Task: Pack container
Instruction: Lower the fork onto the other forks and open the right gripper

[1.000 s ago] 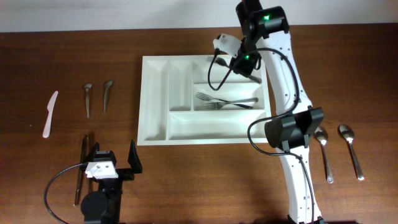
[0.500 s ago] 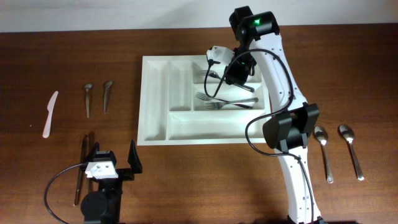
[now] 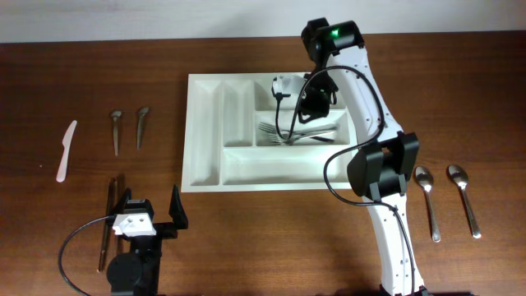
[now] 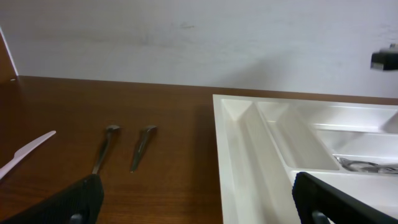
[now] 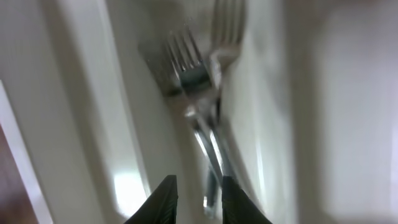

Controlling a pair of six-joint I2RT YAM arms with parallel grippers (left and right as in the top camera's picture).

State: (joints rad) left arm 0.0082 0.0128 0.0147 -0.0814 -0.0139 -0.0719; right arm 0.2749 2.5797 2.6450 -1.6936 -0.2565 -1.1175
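The container, a white cutlery tray [image 3: 204,131], lies at the table's middle; it also shows in the left wrist view [image 4: 239,155]. Forks [image 3: 297,133] lie in its middle long compartment. My right gripper [image 3: 306,105] hangs over that compartment. In the right wrist view its fingers [image 5: 199,200] are opening and have let go of a fork [image 5: 189,74], which drops onto the other forks in the tray; that view is blurred. My left gripper [image 3: 149,215] is open and empty near the front left, its fingers [image 4: 199,208] wide apart.
Two small spoons [image 3: 127,127] and a white plastic knife [image 3: 66,150] lie left of the tray; the spoons also show in the left wrist view [image 4: 124,146]. Dark-handled cutlery [image 3: 107,222] lies beside my left gripper. Two spoons [image 3: 444,197] lie right of my right arm.
My right gripper has swung left and down from the tray's top right corner, carrying the fork to over the middle compartment. The left arm has not moved.
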